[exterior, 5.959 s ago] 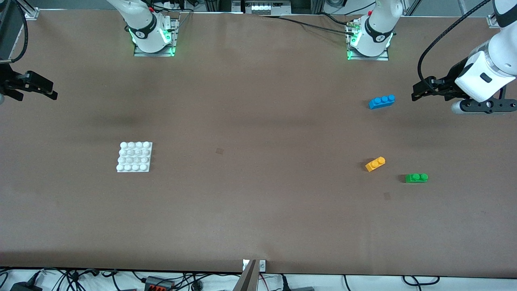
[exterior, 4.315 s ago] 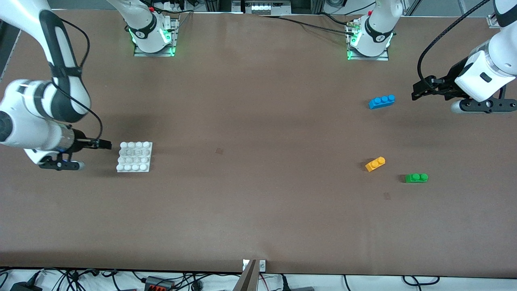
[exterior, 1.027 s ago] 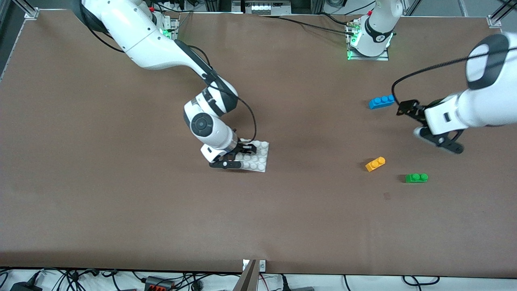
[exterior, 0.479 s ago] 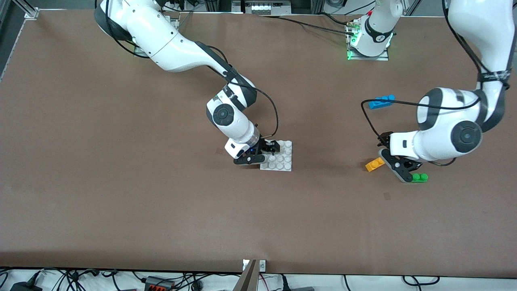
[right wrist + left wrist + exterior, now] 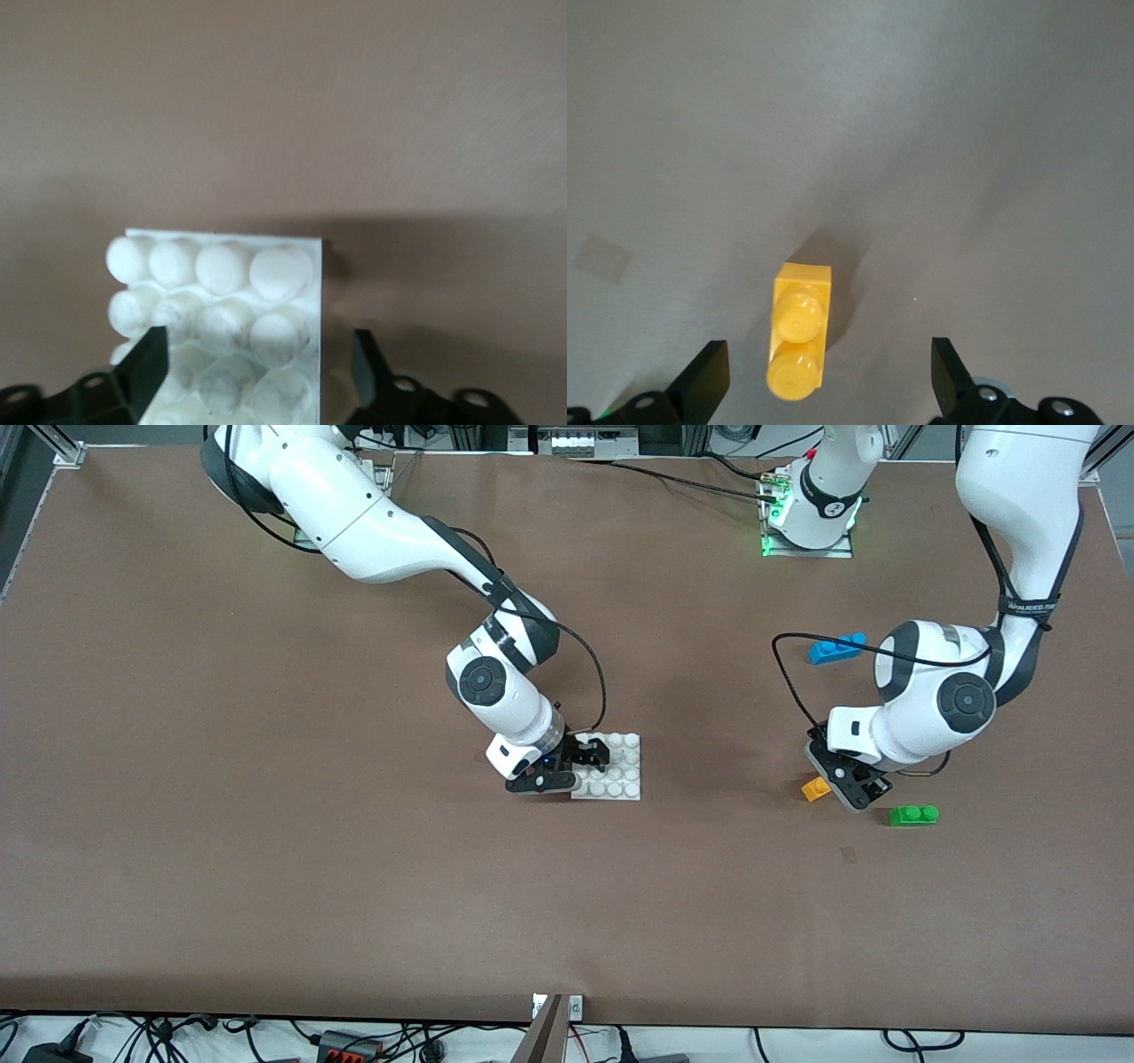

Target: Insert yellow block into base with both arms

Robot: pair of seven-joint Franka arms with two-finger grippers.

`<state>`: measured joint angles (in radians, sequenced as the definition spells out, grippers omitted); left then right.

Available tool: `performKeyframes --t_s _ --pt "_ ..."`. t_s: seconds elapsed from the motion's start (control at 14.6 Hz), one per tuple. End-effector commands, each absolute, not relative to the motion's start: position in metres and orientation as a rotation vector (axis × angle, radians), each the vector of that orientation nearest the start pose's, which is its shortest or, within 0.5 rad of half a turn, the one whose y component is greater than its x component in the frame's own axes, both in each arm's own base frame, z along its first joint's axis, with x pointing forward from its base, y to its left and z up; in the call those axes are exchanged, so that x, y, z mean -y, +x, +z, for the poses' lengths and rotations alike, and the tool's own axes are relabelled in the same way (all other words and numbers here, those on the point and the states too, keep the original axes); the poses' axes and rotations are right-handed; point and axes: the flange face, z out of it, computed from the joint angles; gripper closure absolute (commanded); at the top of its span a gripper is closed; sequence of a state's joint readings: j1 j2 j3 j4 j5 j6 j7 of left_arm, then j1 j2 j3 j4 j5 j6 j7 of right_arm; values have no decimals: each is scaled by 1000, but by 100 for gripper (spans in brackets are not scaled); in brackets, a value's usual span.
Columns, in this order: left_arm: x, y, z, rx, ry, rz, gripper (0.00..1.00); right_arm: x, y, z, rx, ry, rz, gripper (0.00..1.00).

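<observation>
Front view: both grippers low over their parts.
Left gripper (image 5: 824, 381) gapes over yellow block (image 5: 799, 341); right gripper (image 5: 257, 372) spread around base (image 5: 221, 310); no legible writing.

A brown table (image 5: 266, 868) is shown, with three bricks lying toward the left arm's end. A blue three-stud brick (image 5: 836, 648) is seen closer to the edge where the bases stand, partly crossed by a black cable. A green two-stud brick (image 5: 913, 815) is seen nearer the front camera, well apart from it.
</observation>
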<state>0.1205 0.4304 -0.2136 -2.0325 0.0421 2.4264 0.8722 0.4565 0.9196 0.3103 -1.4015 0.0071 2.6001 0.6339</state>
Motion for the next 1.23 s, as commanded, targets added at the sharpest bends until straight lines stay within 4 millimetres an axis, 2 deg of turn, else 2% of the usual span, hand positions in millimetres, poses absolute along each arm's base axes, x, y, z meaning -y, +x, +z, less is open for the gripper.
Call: performKeyframes --t_s 0.0,0.14,0.21,0.27,0.48,0.62,0.82,1.03,1.16 --pt "45 597 222 -1646 -2689 -49 0 -465 594 255 -35 -2793 -103 0" --pt "36 600 214 -1693 -2629 -55 0 -444 605 282 -52 -2830 -76 0" --pt "36 602 215 -1693 -2626 -61 0 -429 610 298 -65 -2858 -59 0" --pt "35 603 216 -1689 -2625 -67 0 -413 614 305 -84 -2889 -24 0" --pt "36 604 199 -1696 -2621 -99 2 -349 631 351 -121 -3022 31 0" --pt "38 602 197 -1742 -2563 -76 5 -313 632 382 -27 -3129 45 0" --pt "39 602 196 -1754 -2550 -71 13 -235 638 438 35 -3179 110 0" --pt "40 602 196 -1759 -2546 -70 23 -138 634 492 67 -3196 204 0" --pt "42 602 197 -1762 -2542 -72 40 -97 624 519 168 -3170 247 0"
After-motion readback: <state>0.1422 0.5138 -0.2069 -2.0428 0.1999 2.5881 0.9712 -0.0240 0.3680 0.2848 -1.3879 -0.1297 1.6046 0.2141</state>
